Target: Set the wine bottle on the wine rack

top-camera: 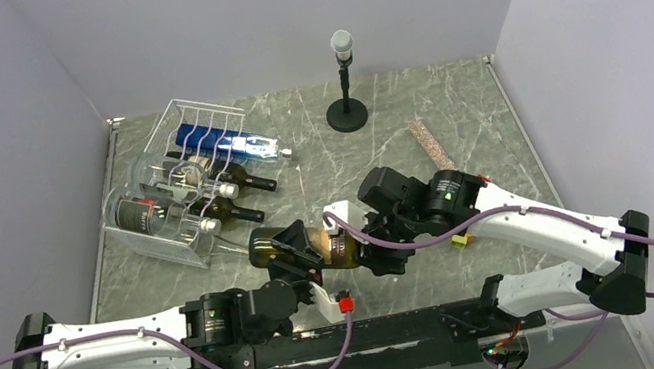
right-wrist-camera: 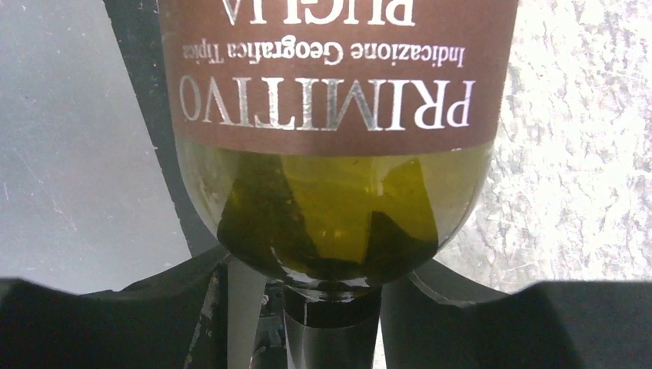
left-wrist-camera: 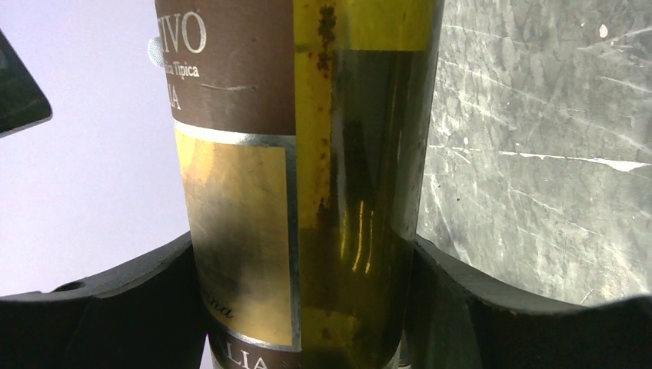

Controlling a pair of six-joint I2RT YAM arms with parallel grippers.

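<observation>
Top external: left claw [top-camera: 298,254] clamped round the body of the bottle [top-camera: 265,248], right claw [top-camera: 360,237] closing round its neck. The bottle lies sideways near centre, beside the rack [top-camera: 201,115], not in it. The rack, far left, holds other bottles [top-camera: 225,147]. Grey-green veined tabletop [top-camera: 451,102]; black stand [top-camera: 347,110] at the back; pale lilac walls [top-camera: 272,11].

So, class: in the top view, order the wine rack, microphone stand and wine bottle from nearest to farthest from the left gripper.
1. Wine bottle: held in the left gripper.
2. Wine rack: back left.
3. Microphone stand: back centre.
</observation>
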